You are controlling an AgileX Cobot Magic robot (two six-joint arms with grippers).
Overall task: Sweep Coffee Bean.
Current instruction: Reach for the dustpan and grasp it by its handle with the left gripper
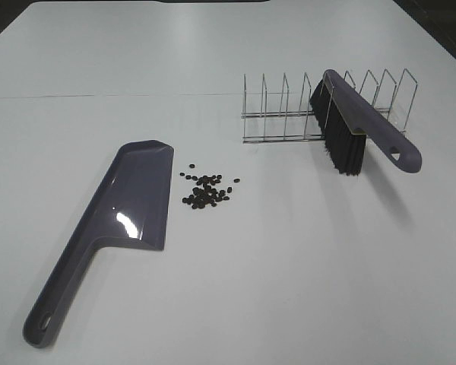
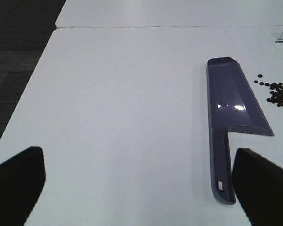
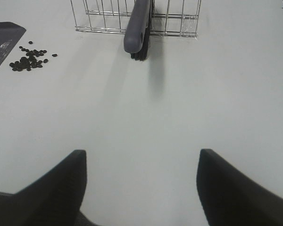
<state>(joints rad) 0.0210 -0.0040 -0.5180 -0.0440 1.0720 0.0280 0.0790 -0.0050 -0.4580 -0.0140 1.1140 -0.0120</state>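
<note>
Hovering over the table (image 2: 122, 94), left hand (image 2: 137, 155) spread wide beside dustpan (image 2: 226, 94) — right hand (image 3: 142, 153) parted, facing brush (image 3: 137, 28), both empty.

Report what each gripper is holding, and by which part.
Nothing. The left gripper and right gripper are open and empty; the dustpan lies on the table, the brush in the wire rack.

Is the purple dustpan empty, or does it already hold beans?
Empty. The dustpan shows only bare purple plastic; the coffee beans lie on the table beside it.

Left tool (image 2: 137, 153), matte black, two broad blunt wedges, right tool (image 3: 142, 153), likewise black
</note>
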